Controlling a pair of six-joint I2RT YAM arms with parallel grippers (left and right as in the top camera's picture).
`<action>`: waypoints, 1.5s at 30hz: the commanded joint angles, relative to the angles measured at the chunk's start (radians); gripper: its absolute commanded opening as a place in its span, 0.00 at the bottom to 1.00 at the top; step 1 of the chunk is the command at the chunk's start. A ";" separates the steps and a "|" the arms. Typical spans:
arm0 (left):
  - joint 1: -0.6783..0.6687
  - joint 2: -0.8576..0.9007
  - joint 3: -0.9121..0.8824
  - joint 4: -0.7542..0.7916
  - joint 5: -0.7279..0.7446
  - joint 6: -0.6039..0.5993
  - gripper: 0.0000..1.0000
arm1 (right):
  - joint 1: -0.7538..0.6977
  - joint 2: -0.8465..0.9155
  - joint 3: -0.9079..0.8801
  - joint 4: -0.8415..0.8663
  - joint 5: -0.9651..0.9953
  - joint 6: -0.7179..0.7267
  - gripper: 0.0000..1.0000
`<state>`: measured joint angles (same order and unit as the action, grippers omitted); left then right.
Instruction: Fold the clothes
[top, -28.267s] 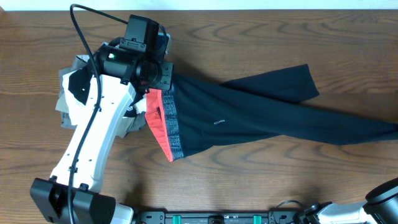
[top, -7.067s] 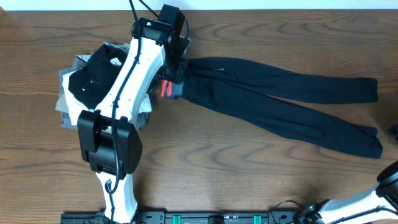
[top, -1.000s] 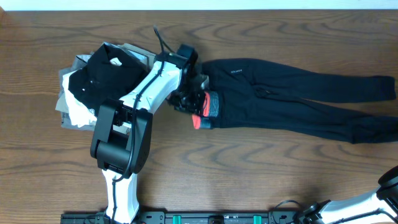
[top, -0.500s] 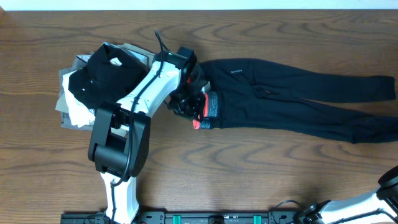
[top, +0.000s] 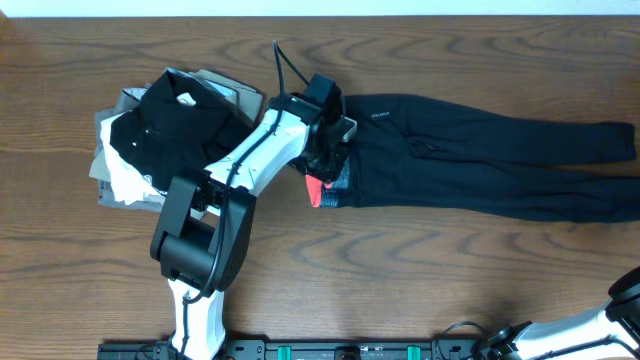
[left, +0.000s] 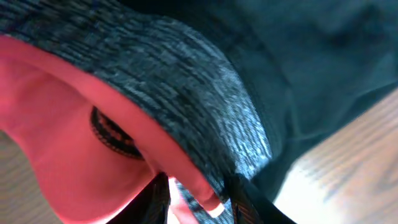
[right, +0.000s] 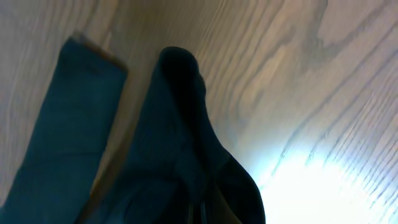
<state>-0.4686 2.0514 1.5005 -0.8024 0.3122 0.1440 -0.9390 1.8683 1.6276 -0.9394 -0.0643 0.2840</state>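
Observation:
The black leggings lie stretched across the table, legs pointing right and running off the right edge. The grey and coral-red waistband is bunched at their left end. My left gripper sits on the waistband. In the left wrist view its fingers are part open at the coral edge of the waistband. My right gripper is outside the overhead view. In the right wrist view it is buried in the dark cloth of a leg end, seemingly shut on it. The other cuff lies flat beside it.
A pile of other clothes, a black shirt on white and grey garments, sits at the left, just behind my left arm. Part of the right arm shows at the bottom right corner. The table's back edge runs along the top.
My left gripper has moved right and toward me along the waistband, bunching it more. The legs have stayed in place.

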 joint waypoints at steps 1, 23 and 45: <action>0.005 -0.012 -0.026 0.008 -0.052 0.016 0.34 | -0.027 -0.006 0.007 0.009 0.008 0.000 0.01; 0.005 -0.044 -0.026 0.072 0.209 0.001 0.42 | -0.080 -0.005 0.007 0.044 0.082 0.037 0.01; -0.027 0.018 -0.026 0.177 0.219 0.005 0.42 | -0.068 -0.005 0.007 0.039 0.051 0.053 0.01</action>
<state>-0.4885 2.0335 1.4723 -0.6239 0.5194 0.1421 -1.0149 1.8683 1.6276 -0.9001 -0.0078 0.3145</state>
